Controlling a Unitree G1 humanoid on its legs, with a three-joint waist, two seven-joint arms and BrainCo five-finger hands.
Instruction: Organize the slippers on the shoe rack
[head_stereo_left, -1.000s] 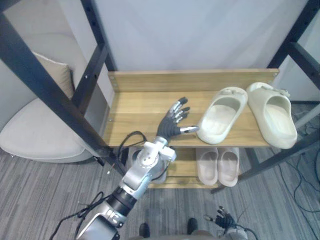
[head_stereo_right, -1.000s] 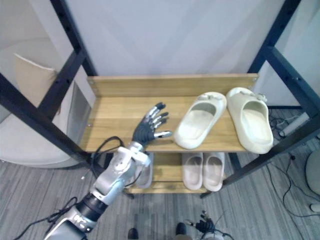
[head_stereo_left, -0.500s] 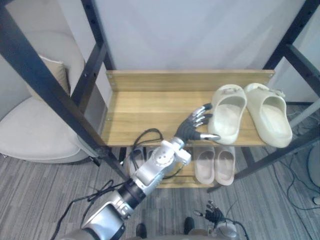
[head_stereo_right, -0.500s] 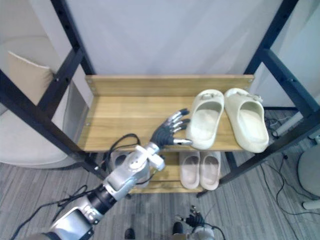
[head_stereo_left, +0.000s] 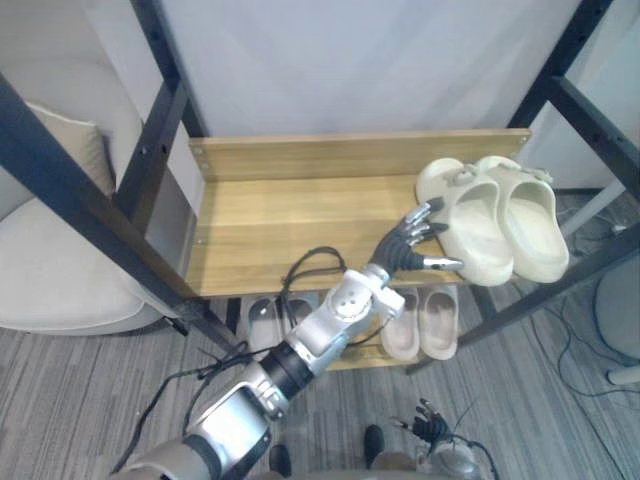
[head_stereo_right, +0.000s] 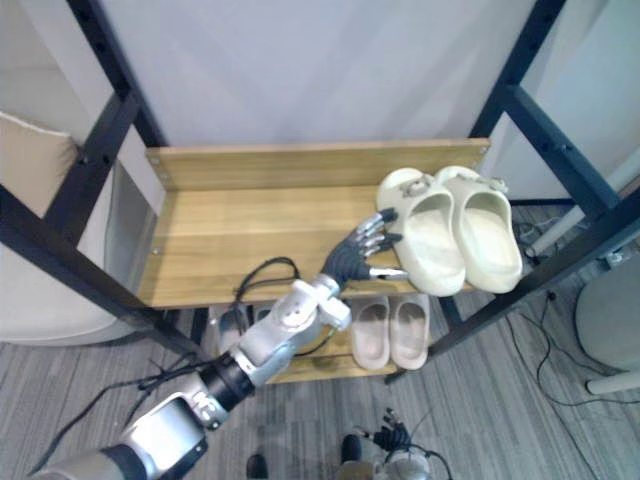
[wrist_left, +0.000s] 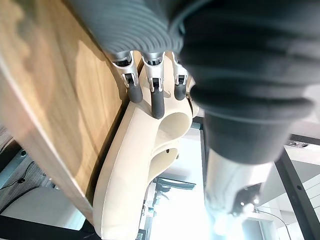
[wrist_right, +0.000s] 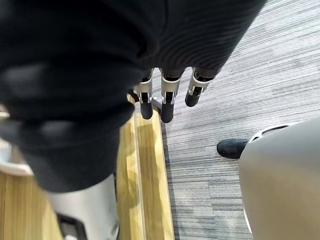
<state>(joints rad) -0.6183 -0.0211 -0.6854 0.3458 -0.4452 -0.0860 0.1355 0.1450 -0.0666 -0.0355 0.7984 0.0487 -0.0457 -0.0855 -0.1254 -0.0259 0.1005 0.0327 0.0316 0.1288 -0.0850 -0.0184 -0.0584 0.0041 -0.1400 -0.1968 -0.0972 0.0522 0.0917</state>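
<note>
At the right end of the shoe rack's upper shelf (head_stereo_left: 290, 220), in the left eye view, 2 cream slippers lie side by side and touching, long axes running front to back, closed toes toward the back wall. The left hand (head_stereo_left: 405, 250) reaches in from the lower left, fingers straight and slightly spread, their tips against the left wall of the near slipper (head_stereo_left: 470, 225); the far slipper (head_stereo_left: 525, 220) lies beyond it. So the pair sits directly to the right of the fingers, and any further push probably has to run rightward along the shelf. A pale pair (head_stereo_left: 420, 320) and a grey pair (head_stereo_left: 265, 315) sit on the lower shelf.

In the right eye view, the thumb stretches toward the near slipper's heel by the shelf's front edge.

In the left wrist view, the dark-tipped fingers (wrist_left: 157, 97) lie extended on the cream side wall, curled round nothing.

In the right wrist view, the right hand (wrist_right: 167, 107) hangs over the carpet (wrist_right: 225, 100), fingers relaxed, empty, well apart from the slippers; the left is clearly nearer.
</note>
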